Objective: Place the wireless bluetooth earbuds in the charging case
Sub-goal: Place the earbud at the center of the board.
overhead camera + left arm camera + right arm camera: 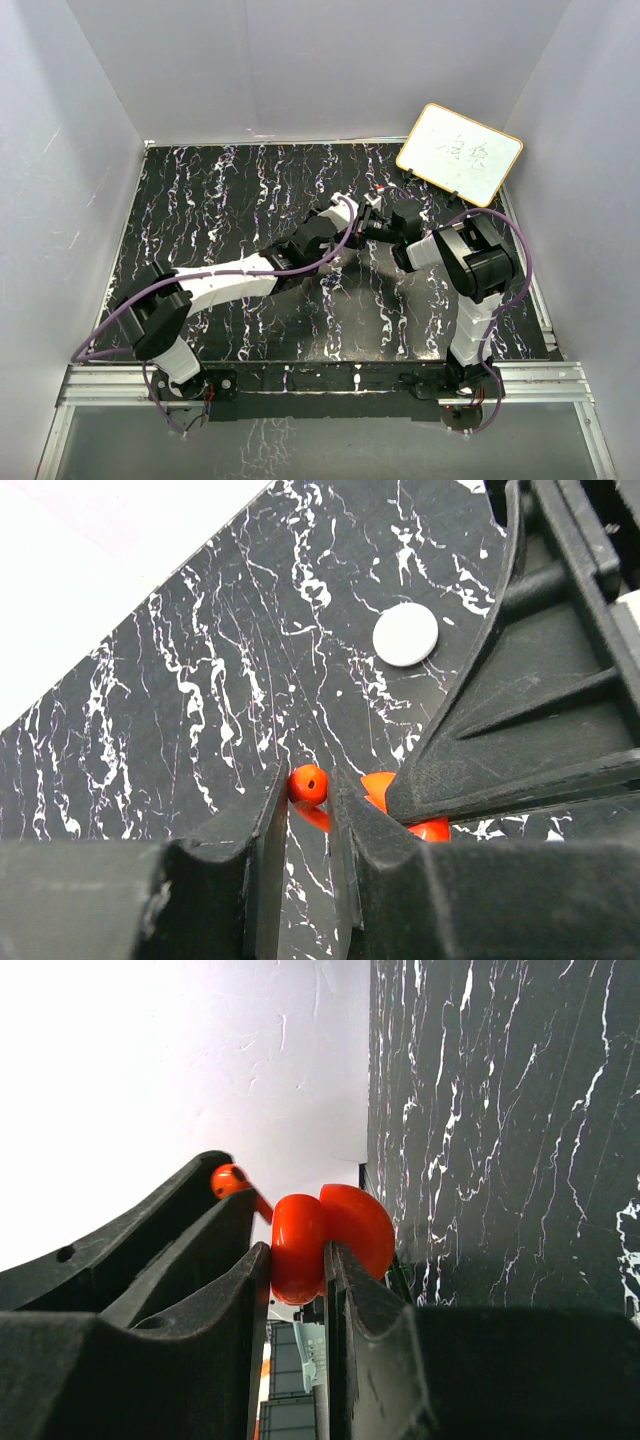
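Red earbud (308, 783) was pinched at the left gripper (311, 794) tips, just beside the charging case (352, 1222), itself clamped in the right gripper (298, 1256). Judged light, hard, slippery; hold across bulb.

Left arm (240, 280) reaches from near-left base, elbow folded close to base, forearm stretched diagonally toward far centre-right. Right arm (478, 290) rises from near-right base, elbow bent, forearm doubling back to left. Wrists converge, grippers tip to tip, just beside each other. Left gripper (310, 792) narrow, fingertips pinching red earbud (308, 783). Right gripper (298, 1265) narrow, jaws clamped on red charging case (345, 1225), one finger looming beside left gripper's tips.
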Action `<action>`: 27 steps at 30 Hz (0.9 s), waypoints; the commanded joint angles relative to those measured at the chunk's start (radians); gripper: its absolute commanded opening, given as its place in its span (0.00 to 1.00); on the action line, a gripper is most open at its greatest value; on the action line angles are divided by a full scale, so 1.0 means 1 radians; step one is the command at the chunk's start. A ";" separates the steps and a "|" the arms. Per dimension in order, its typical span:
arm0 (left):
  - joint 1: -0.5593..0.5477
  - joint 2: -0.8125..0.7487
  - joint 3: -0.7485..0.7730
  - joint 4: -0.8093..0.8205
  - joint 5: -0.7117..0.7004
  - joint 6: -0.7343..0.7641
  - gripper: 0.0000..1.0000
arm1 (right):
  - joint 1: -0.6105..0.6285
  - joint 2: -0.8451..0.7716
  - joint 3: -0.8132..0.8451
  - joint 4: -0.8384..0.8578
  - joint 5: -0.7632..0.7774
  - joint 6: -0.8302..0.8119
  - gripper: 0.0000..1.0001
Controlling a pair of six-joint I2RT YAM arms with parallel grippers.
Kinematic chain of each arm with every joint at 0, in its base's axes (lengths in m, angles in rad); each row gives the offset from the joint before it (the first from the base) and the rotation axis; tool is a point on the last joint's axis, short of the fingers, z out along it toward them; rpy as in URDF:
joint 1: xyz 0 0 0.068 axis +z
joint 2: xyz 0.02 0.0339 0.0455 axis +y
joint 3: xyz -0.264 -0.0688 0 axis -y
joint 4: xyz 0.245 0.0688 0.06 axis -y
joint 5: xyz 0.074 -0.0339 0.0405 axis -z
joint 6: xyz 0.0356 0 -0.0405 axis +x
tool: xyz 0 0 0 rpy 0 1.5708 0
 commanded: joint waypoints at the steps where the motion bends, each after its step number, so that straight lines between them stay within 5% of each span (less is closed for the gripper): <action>1: -0.006 -0.107 0.017 0.022 0.013 -0.014 0.00 | 0.000 -0.036 0.006 0.018 0.030 -0.041 0.00; 16: -0.004 -0.203 -0.134 0.223 0.100 0.029 0.00 | -0.003 -0.152 -0.119 0.009 0.193 -0.102 0.00; 27: -0.003 -0.192 -0.254 0.464 0.142 0.115 0.00 | 0.003 -0.121 -0.205 0.246 0.260 -0.024 0.00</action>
